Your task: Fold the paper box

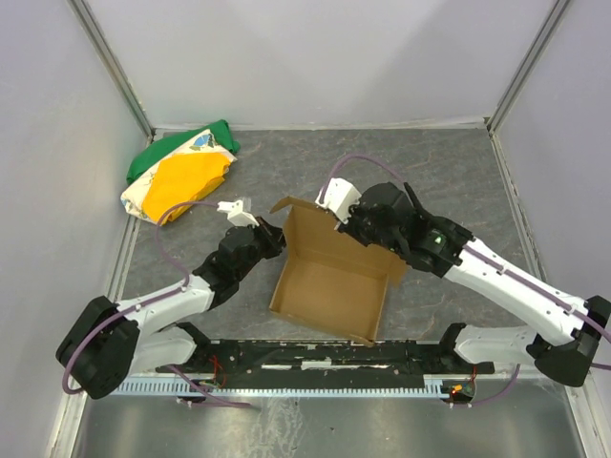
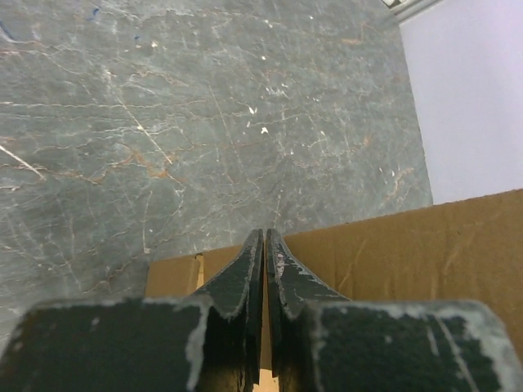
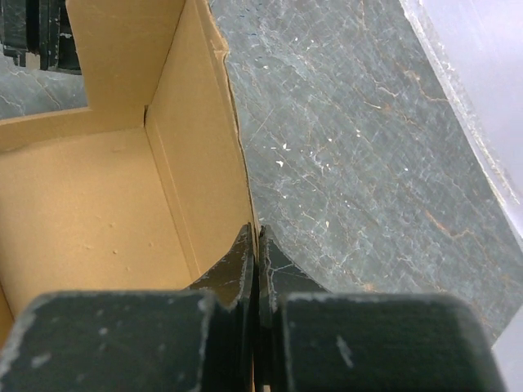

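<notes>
The paper box [image 1: 329, 286] is brown cardboard, a shallow open tray with raised walls, in the middle of the table between both arms. My left gripper [image 1: 275, 239] is shut on the box's left wall near its far corner; in the left wrist view the fingers [image 2: 265, 237] pinch a thin cardboard edge, with the box [image 2: 409, 253] behind them. My right gripper [image 1: 348, 224] is shut on the far wall; in the right wrist view the jaws [image 3: 256, 233] clamp the wall's top edge, with the box floor [image 3: 82, 220] to the left.
A green, yellow and white cloth bundle [image 1: 181, 172] lies at the back left. Grey enclosure walls stand on three sides. A black rail [image 1: 325, 358] runs along the near edge between the arm bases. The tabletop [image 3: 368, 163] is dark marbled grey.
</notes>
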